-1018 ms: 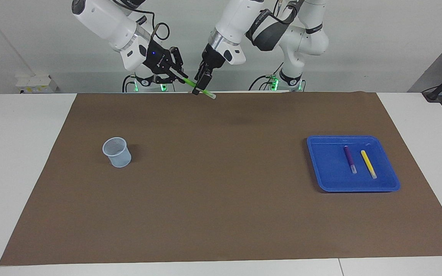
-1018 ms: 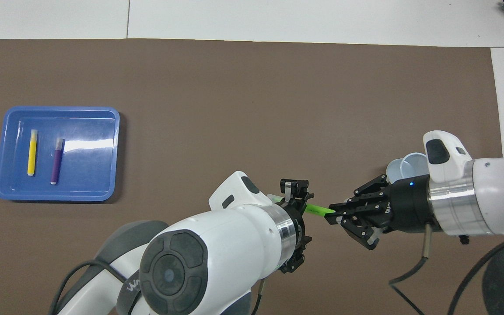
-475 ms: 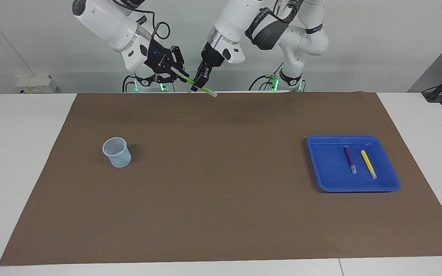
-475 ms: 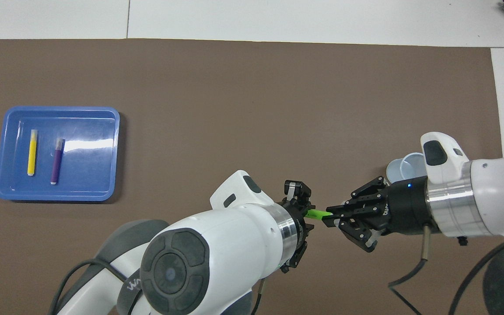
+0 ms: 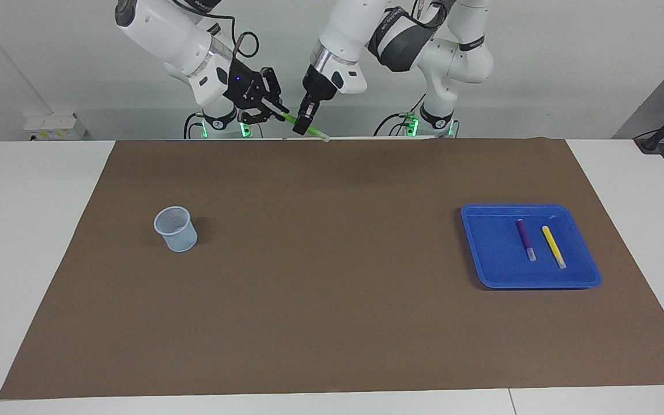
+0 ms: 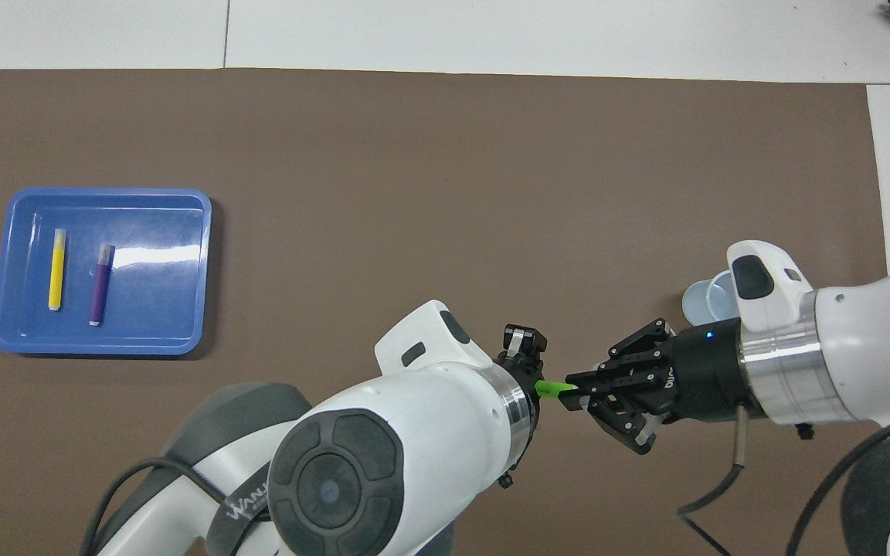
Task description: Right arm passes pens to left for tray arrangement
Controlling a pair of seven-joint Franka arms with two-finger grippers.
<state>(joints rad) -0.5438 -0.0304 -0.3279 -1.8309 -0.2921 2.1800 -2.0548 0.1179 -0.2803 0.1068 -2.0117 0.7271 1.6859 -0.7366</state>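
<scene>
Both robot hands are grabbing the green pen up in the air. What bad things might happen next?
1. The right gripper and left gripper are both shut on the green pen. If either arm pulls away before the right one lets go, the pen may twist or slip.
2. The pen is held high over the brown mat, near the robots. Dropped, it might roll away.
3. The purple pen and yellow pen lie loose in the tray; a clumsy set-down might knock them.

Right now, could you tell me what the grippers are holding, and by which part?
Both hold the green pen in the air: the right gripper pinches one end, the left gripper is shut around its middle; its whitish tip sticks out free.
</scene>
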